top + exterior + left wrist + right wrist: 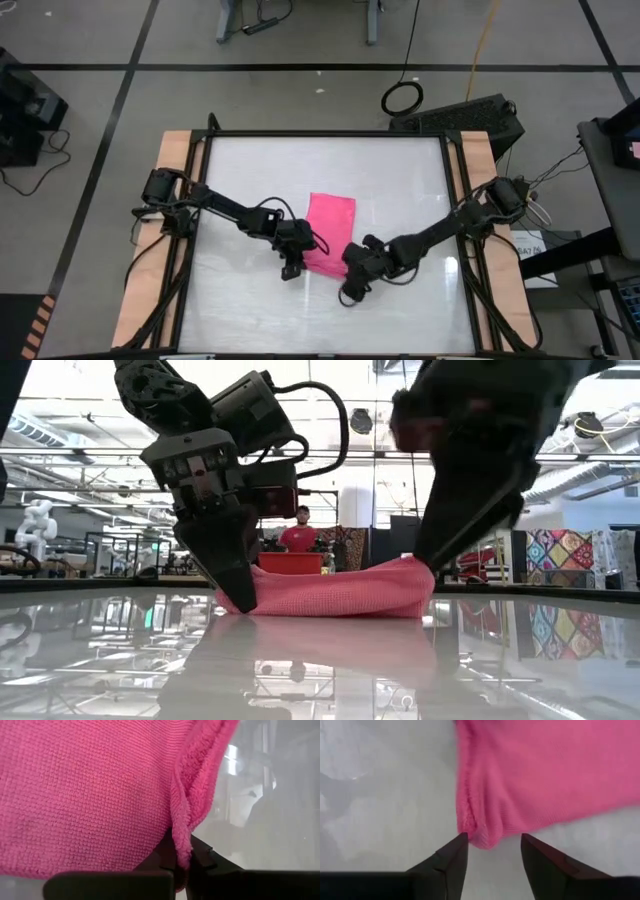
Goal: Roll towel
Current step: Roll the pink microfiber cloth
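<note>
Towel (328, 228) between both tools

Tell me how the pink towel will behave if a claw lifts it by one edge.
The towel is probably floppy: its edge folds and bunches where the left claw pinches it. Likely light, since the thin cloth humps up in the low view. On the glossy table it may slide rather than roll.

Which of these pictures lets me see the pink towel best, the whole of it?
The high view: it alone shows the whole towel lying on the table, with the left gripper and right gripper at its near end. The low view shows only one raised edge; both wrist views show close-up corners.
</note>
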You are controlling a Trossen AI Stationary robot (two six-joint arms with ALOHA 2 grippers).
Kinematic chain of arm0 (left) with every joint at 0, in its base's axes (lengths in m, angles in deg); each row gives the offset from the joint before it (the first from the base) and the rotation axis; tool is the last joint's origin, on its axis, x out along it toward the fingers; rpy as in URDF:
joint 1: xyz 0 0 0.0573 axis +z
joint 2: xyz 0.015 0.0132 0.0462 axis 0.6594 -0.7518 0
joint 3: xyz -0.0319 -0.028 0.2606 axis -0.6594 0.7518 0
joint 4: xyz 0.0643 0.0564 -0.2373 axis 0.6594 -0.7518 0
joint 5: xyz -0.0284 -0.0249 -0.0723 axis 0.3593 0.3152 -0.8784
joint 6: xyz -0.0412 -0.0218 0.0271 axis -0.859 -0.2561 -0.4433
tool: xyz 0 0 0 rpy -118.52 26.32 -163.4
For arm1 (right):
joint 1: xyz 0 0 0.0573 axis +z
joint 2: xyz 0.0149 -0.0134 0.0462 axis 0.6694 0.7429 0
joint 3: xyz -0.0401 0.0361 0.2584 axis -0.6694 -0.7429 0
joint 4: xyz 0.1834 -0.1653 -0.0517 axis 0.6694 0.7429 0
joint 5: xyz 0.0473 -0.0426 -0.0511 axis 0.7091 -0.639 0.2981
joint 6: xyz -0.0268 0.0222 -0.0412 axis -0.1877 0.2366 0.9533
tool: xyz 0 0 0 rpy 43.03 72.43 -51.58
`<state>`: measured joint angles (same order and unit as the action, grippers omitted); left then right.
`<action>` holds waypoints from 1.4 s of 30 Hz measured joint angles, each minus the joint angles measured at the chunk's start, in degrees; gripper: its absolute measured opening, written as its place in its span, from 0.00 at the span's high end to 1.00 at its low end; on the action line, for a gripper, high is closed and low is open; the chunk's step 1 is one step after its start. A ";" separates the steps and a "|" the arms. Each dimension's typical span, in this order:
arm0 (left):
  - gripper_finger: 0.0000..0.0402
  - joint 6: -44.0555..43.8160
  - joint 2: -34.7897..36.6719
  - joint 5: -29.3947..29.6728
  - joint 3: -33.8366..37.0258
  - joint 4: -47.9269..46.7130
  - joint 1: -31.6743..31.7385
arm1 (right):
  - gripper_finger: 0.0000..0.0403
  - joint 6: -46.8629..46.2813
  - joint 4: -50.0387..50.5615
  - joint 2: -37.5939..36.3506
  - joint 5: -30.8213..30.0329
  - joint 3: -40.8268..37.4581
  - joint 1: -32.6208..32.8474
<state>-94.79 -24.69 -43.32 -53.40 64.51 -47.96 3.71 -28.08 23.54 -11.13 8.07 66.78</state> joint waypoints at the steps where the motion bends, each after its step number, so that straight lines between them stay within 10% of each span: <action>1: 0.96 -0.30 -0.02 -0.05 0.00 0.05 0.25 | 0.57 2.69 -0.08 -0.16 -1.81 0.00 1.10; 25: 0.96 -0.13 -0.20 -2.66 0.09 1.41 4.37 | 0.64 20.26 -8.49 4.02 -17.57 -2.49 3.95; 34: 0.96 0.57 -0.20 -2.64 0.07 1.17 4.40 | 0.96 14.24 -20.66 4.02 -2.47 -8.20 -1.81; 42: 0.96 1.27 -0.20 -4.53 0.02 0.38 4.47 | 0.99 1.44 -28.55 2.43 5.95 -13.76 -5.33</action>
<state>-93.52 -24.89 -47.85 -53.37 64.90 -43.50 5.14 -56.63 25.96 -5.19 -5.69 61.46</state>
